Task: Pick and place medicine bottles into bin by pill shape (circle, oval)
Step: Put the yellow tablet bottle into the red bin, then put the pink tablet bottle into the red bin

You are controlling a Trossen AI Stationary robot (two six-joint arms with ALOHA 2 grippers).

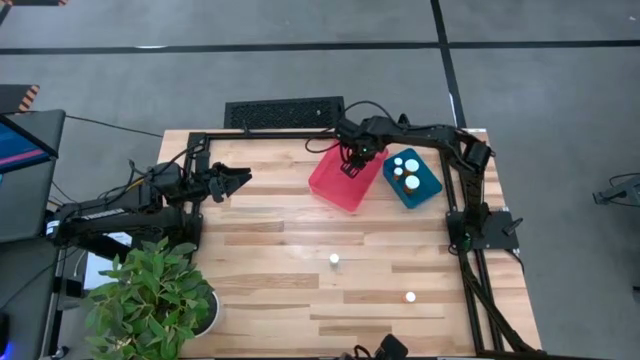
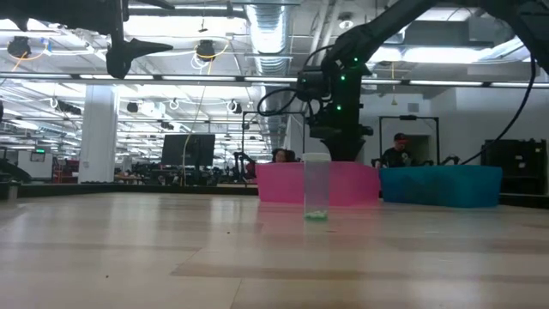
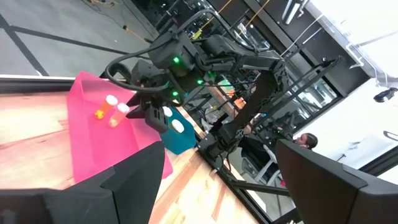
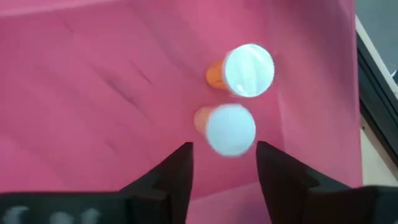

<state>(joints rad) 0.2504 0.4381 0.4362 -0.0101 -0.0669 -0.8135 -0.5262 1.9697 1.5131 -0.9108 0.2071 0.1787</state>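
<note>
My right gripper (image 1: 351,165) hangs open over the pink bin (image 1: 335,185), fingers pointing down. In the right wrist view (image 4: 224,149) two orange bottles with white caps stand on the bin floor: one (image 4: 229,129) just below and between the fingertips, the other (image 4: 249,70) beside it. Both show in the left wrist view (image 3: 112,111). The blue bin (image 1: 428,188) holds four white-capped bottles (image 1: 403,170). Two more bottles stand on the table (image 1: 335,259) (image 1: 409,297). My left gripper (image 1: 240,178) waits open at the table's left.
The pink and blue bins stand side by side at the far right of the wooden table. A black frame (image 1: 455,215) runs along the right and far edges. A potted plant (image 1: 150,295) stands at the near left corner. People show in the room behind (image 2: 396,150).
</note>
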